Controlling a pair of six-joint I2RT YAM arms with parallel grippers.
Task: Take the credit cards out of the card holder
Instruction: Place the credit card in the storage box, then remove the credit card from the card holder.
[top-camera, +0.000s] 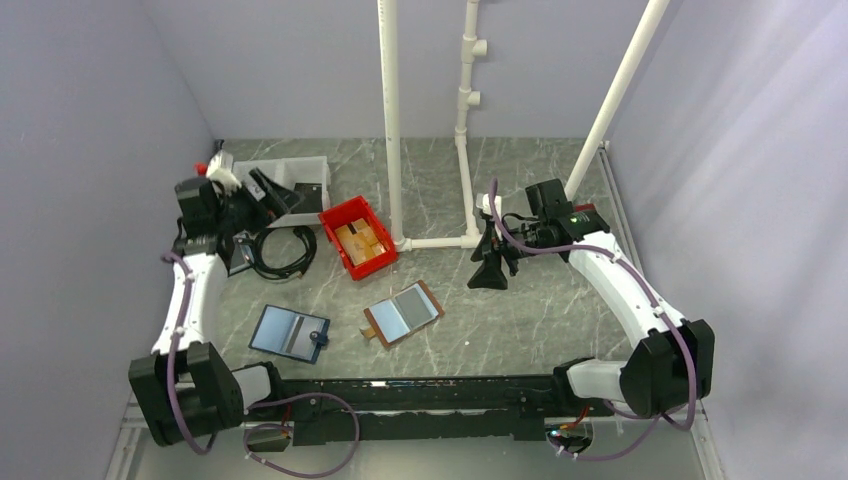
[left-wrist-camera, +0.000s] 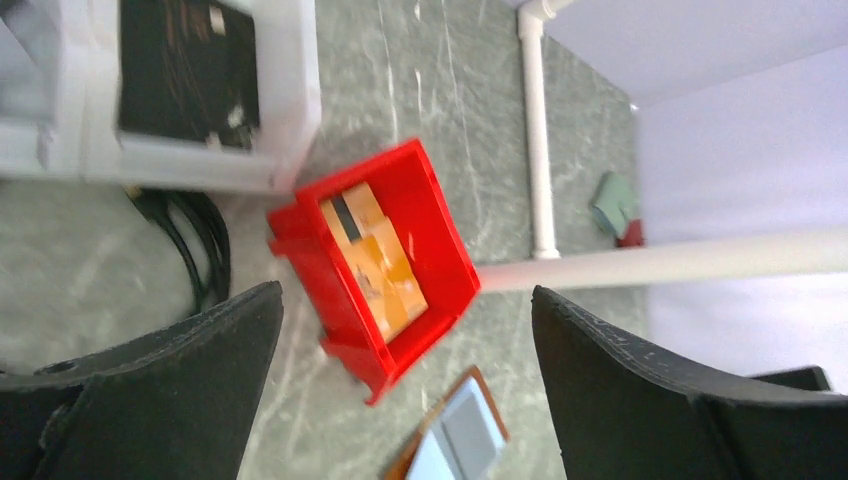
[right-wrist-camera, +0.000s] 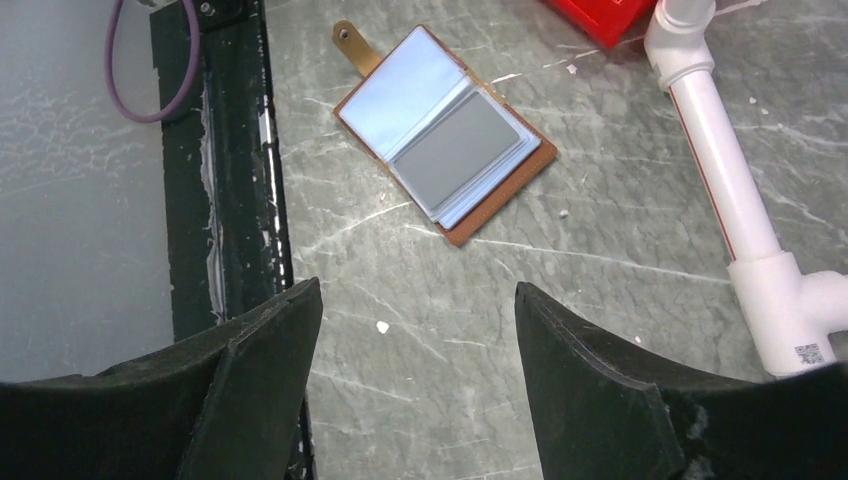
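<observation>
Matte black right claw, flat brown leather-like card holder, marbled grey table

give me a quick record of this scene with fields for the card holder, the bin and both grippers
card holder: open, flat on the table, pale blue and grey panels up, touched by neither gripper
red bin: apart from the holder, holds small tan boxes
left gripper: open, empty, pointing toward the red bin
right gripper: open, empty, raised off the table, holder in its view
blue-edged folder: open, left of the holder
</observation>
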